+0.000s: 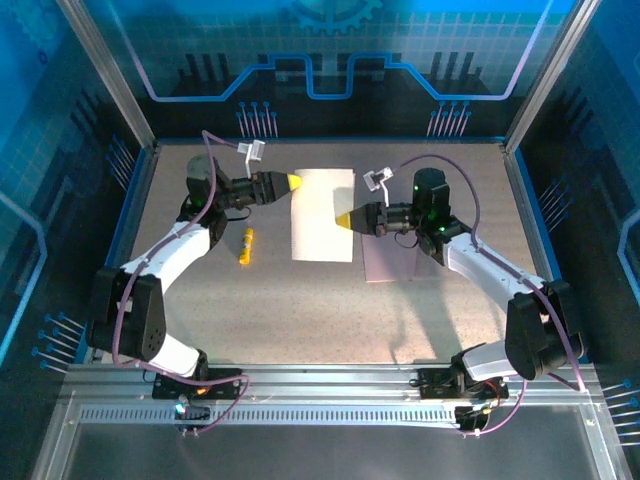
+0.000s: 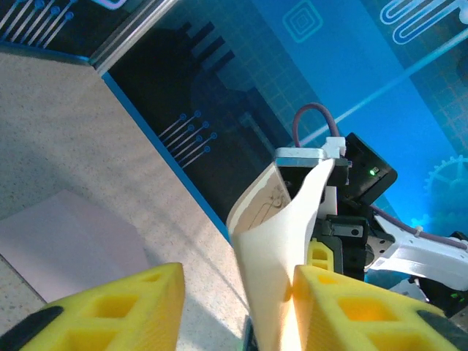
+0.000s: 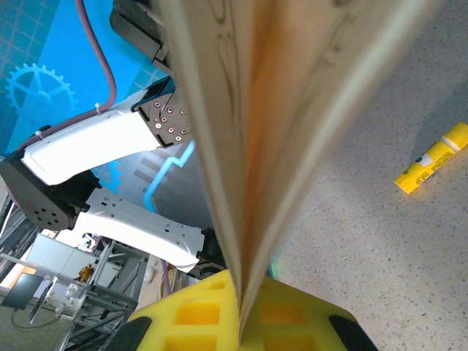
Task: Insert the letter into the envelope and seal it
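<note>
I judged the letter (image 1: 322, 215) was being readied, not yet inserted. My right gripper (image 1: 343, 220) pinched its right edge, and the left gripper (image 1: 293, 182) stood spread around the opposite corner. Next it needed carrying to the envelope (image 1: 385, 265), which lay flat beneath my right arm. The tabletop (image 1: 300, 310) was speckled grey, the enclosure walls (image 1: 60, 120) blue-lit.

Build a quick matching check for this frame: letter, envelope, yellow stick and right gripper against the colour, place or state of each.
Things:
1 letter
2 envelope
3 yellow stick
4 right gripper

States:
a pale pink, flat on the table
b shut on the letter's edge
c tan, clamped at one edge
d lying left of the letter

Pairs: 1-c, 2-a, 3-d, 4-b
</note>
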### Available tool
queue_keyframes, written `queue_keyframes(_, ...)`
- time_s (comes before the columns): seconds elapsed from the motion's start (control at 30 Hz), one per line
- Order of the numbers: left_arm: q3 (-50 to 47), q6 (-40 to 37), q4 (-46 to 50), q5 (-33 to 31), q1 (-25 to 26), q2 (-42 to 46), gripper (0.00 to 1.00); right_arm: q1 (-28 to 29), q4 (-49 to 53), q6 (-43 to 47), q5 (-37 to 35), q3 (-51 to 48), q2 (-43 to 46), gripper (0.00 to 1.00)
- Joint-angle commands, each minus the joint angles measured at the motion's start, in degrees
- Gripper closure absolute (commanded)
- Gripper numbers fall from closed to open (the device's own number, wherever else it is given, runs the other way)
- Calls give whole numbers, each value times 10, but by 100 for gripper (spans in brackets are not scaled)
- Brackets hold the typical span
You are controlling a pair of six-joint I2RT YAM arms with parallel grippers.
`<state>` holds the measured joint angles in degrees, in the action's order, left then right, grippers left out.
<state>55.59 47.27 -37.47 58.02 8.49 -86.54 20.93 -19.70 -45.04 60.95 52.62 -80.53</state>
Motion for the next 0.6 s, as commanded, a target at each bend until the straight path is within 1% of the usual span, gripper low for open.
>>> queue_keyframes(0.0,23,13,-43,24,-5,-8,66,10,11,0,22,21,0,100)
queue_keyframes(0.03,25,15,-46,25,-5,-10,71,12,11,0,22,23,-3,100)
queue_keyframes(0.1,28,18,-50,28,-5,-11,86,13,12,0,22,26,-10,100)
queue_keyframes(0.2,29,21,-51,26,-6,-10,100,14,15,2,22,30,-17,100)
queue_keyframes(0.33,25,30,-64,18,-9,-7,100,14,19,5,20,35,-22,100)
queue_keyframes(0.37,23,35,-70,16,-9,-6,100,13,22,6,19,36,-23,96)
queue_keyframes(0.4,22,39,-75,12,-10,-6,100,12,24,7,15,36,-24,86)
queue_keyframes(0.47,20,49,-82,-2,-13,-2,100,10,24,7,11,35,-24,78)
queue_keyframes(0.5,19,53,-85,-11,-15,1,100,8,23,7,8,34,-23,72)
queue_keyframes(0.53,18,58,-89,-21,-16,3,100,7,21,6,5,32,-21,61)
queue_keyframes(0.57,18,61,-89,-35,-18,8,100,5,20,4,-1,30,-19,53)
